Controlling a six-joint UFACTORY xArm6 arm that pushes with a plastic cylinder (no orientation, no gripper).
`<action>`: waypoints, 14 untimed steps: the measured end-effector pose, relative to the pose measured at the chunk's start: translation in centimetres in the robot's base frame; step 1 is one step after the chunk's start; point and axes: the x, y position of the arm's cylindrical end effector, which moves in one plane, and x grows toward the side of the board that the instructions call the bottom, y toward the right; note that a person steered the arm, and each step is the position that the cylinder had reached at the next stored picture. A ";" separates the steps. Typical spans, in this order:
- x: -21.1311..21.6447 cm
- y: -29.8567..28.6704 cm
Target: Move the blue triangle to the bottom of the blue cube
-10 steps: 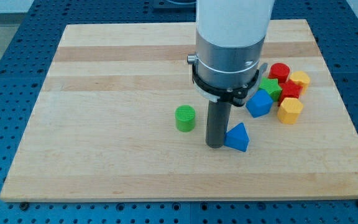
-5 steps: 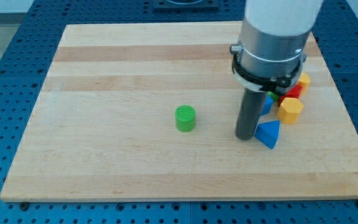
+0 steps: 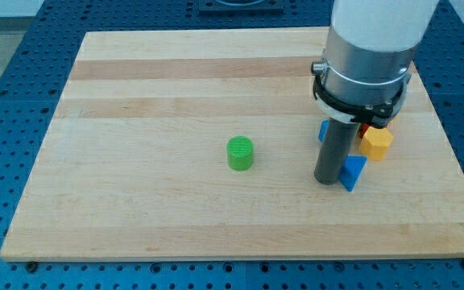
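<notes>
The blue triangle [image 3: 353, 171] lies on the wooden board [image 3: 151, 121] at the view's right. My tip [image 3: 326, 180] touches the triangle's left side. The blue cube [image 3: 325, 130] sits just above the triangle; the rod and the arm hide most of it, and only a sliver shows to the left of the rod.
A green cylinder [image 3: 240, 153] stands near the board's middle. A yellow block [image 3: 375, 142] sits right of the rod, with a bit of a red block [image 3: 366, 128] above it. The arm hides the other blocks of that cluster.
My tip has pushed the blue triangle to the view's right, from the board's middle to just below the blue cube. The arm now covers most of the block cluster.
</notes>
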 end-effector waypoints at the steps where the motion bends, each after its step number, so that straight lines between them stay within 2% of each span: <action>1: 0.4 0.0; 3: 3.1 0.4; 4: 5.6 2.8; 5: 5.3 3.5; 6: 1.7 4.0; 7: 0.0 4.5; 9: -0.6 5.1; 10: 0.5 5.2; 11: 5.0 4.1; 12: 6.4 -1.7; 13: 5.5 -5.7; 14: 2.2 -5.8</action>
